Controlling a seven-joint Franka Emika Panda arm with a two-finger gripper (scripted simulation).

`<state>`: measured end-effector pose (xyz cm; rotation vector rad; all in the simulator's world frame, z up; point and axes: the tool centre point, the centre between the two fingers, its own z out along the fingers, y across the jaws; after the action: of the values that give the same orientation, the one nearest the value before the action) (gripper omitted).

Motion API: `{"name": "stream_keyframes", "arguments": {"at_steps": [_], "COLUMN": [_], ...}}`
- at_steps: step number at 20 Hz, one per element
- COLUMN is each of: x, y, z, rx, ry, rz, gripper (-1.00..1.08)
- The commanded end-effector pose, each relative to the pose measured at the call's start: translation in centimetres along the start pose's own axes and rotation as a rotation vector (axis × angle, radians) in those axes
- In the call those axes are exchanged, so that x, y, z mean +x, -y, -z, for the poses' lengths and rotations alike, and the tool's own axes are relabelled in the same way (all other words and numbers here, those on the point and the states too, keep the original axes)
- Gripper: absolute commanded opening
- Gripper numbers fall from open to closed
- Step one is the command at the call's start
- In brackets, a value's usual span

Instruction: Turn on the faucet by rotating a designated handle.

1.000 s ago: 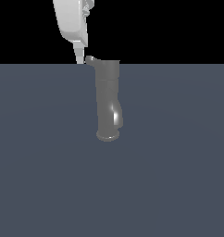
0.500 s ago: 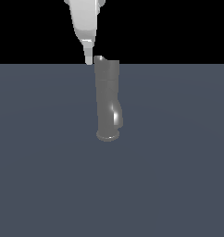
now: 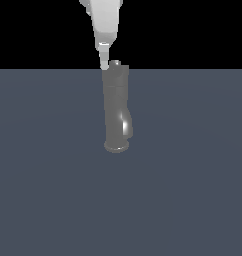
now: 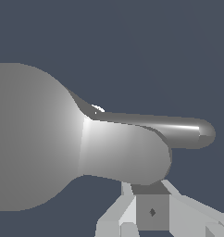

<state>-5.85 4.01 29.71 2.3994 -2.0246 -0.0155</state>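
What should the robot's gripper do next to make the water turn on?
Probably keep nudging sideways against the handle to swing it further round. In the wrist view the gripper sits right beside the thin lever sticking out from the faucet top, and in the exterior view its tip is level with the cap, so it seems placed for a push. Whether they still touch, I cannot tell.

flat even render light, no cast shadows; bright glare on faucet (image 3: 116, 107) spout; edges blocky.

The faucet (image 3: 116, 107) is seen whole from a raised, distant exterior view and close-up from directly above by the wrist view.
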Motion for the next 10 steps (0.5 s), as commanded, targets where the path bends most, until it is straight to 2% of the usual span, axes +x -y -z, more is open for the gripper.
{"name": "stream_keyframes", "arguments": {"at_steps": [1,10], "x": [3.5,8.0], "y": [0.4,1.4], "z": [0.0,0.1], "rx": [0.006,0.008], "ry": [-0.003,-0.005], "rz": [-0.048,-0.078], "gripper": [-1.00,-1.00]}}
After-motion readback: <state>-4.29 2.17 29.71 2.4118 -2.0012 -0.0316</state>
